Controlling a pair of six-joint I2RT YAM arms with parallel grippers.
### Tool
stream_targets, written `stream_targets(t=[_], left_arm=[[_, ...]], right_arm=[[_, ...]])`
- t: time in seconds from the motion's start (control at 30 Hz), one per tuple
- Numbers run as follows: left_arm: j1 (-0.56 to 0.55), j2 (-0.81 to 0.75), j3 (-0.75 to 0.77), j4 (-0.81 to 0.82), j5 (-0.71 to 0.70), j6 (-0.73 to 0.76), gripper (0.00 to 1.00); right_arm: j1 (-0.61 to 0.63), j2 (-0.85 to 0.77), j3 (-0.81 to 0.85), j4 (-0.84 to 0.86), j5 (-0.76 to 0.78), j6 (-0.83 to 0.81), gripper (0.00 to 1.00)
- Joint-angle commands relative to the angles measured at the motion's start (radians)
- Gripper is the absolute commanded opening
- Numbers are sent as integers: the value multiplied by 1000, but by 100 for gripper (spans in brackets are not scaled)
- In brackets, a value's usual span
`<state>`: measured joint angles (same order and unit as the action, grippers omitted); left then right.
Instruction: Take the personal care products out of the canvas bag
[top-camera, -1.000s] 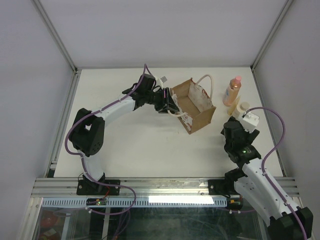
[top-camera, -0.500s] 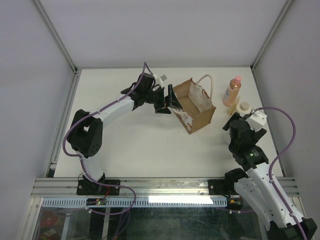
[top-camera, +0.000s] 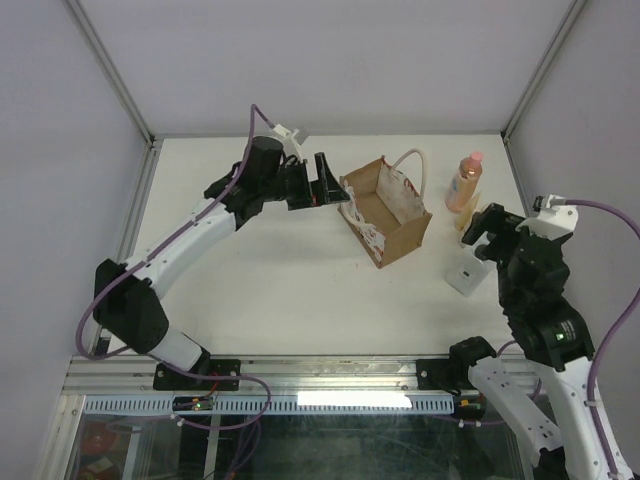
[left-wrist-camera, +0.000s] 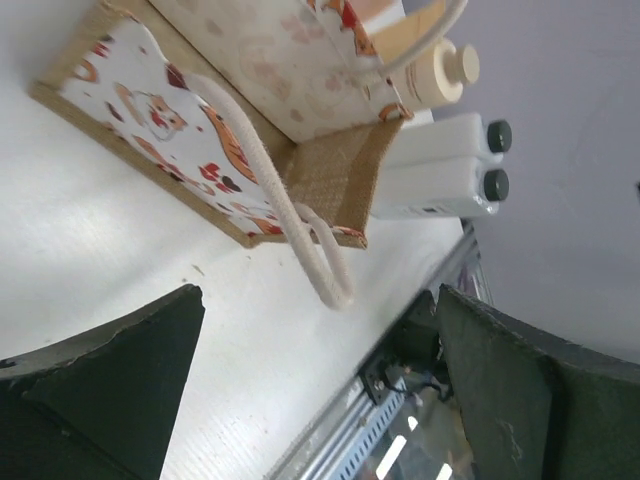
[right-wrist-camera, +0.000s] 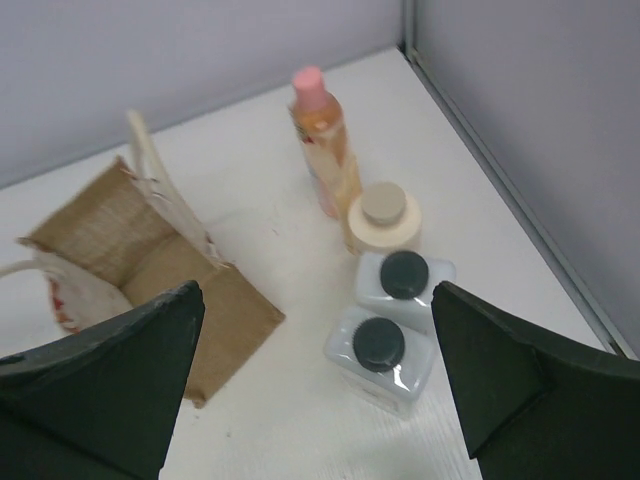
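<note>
Fingers (left-wrist-camera: 110, 380) of the left gripper (left-wrist-camera: 318, 292) are seen spread wide and empty just beside the canvas bag (top-camera: 400, 238), and those of the right gripper (right-wrist-camera: 315, 290) are likewise held apart with nothing between them. One boxy bag of coarse brown weave, fitted with two cream rope handles (left-wrist-camera: 300, 230) and a red-and-white printed side, is set on the white table (top-camera: 270, 270). Four bottles are grouped outside it, near its right side: one slim peach-orange bottle (right-wrist-camera: 322, 140) with a pink cap, one round cream bottle (right-wrist-camera: 383, 215), and two squarish white bottles (right-wrist-camera: 400, 278) (right-wrist-camera: 378, 350) with dark round caps.
</note>
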<state>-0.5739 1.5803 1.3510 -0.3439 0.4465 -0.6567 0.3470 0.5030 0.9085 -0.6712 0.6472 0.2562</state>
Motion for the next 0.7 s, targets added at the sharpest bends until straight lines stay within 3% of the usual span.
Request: stream_targets(t=[0.0,0.33,0.67], left_arm=[[19,-195,7,-80,-265,98,99],[75,-410,201,-359,-571,260,99],[77,-469,391,-378,-763,356,99]], right_arm=[[-3,42,190,40,-248,-128,99],[-3,192,449,155,-365,-55,100],[-3,277,527,252,-413,-81,100]])
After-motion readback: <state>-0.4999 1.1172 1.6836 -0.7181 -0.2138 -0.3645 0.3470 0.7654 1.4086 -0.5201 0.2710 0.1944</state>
